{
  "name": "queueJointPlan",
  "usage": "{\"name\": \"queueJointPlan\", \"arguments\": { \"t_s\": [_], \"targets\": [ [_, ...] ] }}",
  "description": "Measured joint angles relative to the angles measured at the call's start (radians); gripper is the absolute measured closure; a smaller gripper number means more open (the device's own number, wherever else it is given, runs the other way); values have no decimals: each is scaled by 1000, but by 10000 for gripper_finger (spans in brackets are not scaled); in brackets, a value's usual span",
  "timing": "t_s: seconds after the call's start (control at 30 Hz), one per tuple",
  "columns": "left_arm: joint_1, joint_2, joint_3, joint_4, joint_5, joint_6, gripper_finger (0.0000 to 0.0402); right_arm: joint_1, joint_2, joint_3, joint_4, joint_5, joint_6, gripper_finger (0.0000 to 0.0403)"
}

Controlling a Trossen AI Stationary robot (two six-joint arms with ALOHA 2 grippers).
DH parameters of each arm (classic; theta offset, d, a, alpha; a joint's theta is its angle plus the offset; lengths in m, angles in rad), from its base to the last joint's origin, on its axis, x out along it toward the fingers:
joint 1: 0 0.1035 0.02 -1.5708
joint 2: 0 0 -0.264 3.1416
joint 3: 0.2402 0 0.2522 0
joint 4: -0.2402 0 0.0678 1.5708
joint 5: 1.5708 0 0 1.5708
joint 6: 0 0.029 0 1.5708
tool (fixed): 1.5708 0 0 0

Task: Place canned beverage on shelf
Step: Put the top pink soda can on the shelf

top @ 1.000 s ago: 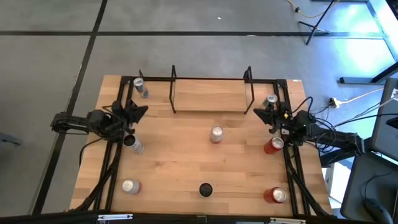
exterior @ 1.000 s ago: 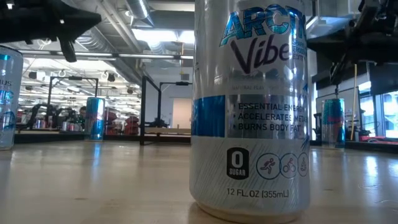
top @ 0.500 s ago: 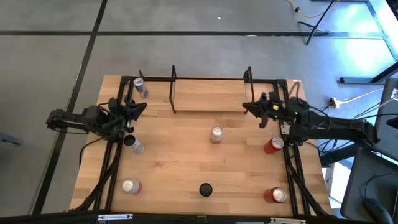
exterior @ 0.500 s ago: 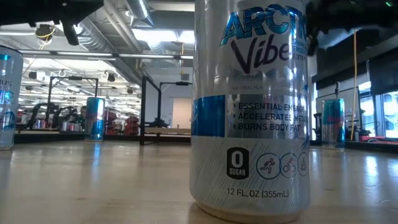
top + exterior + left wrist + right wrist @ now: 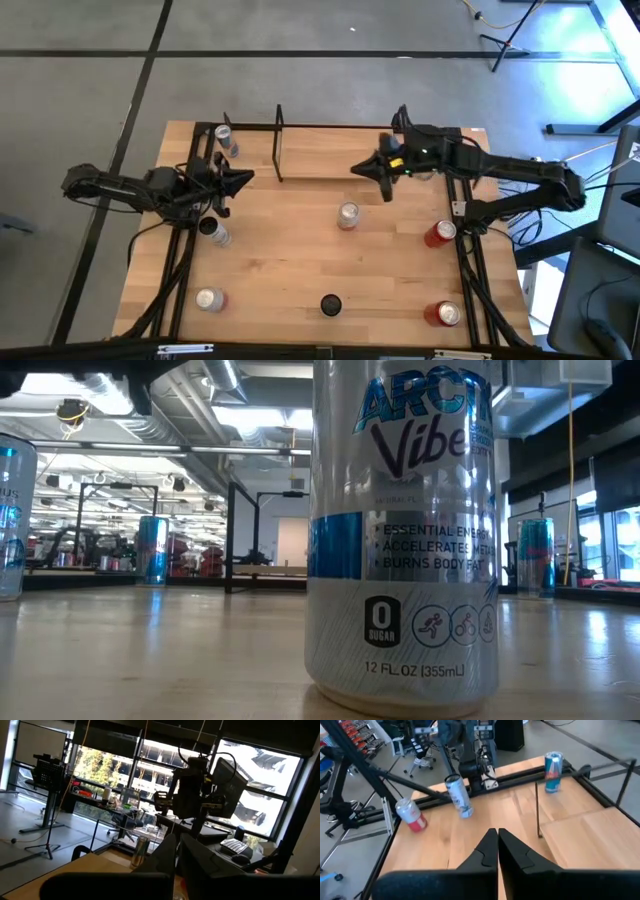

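Several cans stand upright on the wooden table. A silver can [image 5: 347, 215] stands mid-table, in front of the shelf [image 5: 335, 160], a light plank with a black wire frame at each end, at the table's far side. My right gripper [image 5: 356, 168] is shut and hovers over the shelf's front edge, right of its middle, above and behind that silver can; it [image 5: 497, 839] holds nothing. My left gripper [image 5: 248, 180] is shut and empty, up in the air near the table's left side [image 5: 178, 851]. A silver-and-blue can [image 5: 400, 530] fills the low view.
Other cans: a blue-and-silver one [image 5: 226, 140] at the far left, a dark-topped one [image 5: 212, 230] and a silver one [image 5: 208, 298] on the left, a black-topped one [image 5: 330, 305] at the near edge, and two red ones [image 5: 438, 233] [image 5: 445, 313] on the right. Black rails run along both sides.
My right gripper has risen and swung from the table's right edge toward the left, turning as it went, and now stands over the shelf's front edge. My left gripper has risen and moved a little toward the right. Both stayed shut. No can has moved.
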Motion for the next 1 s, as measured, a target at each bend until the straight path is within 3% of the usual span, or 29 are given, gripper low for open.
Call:
{"name": "queueJointPlan", "arguments": {
  "t_s": [0.33, 0.43, 0.67, 0.83, 1.0],
  "targets": [
    [0, 40, 19, 9, 0, 0, 382, 2, 161, 138, -64, 21, 58, 398],
    [0, 40, 19, 10, 0, -1, 382, 29, 181, 169, -134, 22, 52, 373],
    [1, 40, 19, 14, 0, -2, 382, 94, 228, 230, -319, 48, 21, 230],
    [1, 40, 19, 14, -19, -3, 382, 140, 269, 243, -433, 164, 19, 115],
    [0, 40, 19, 14, -31, -3, 382, 166, 307, 243, -514, 216, 23, 40]
  ]
}}
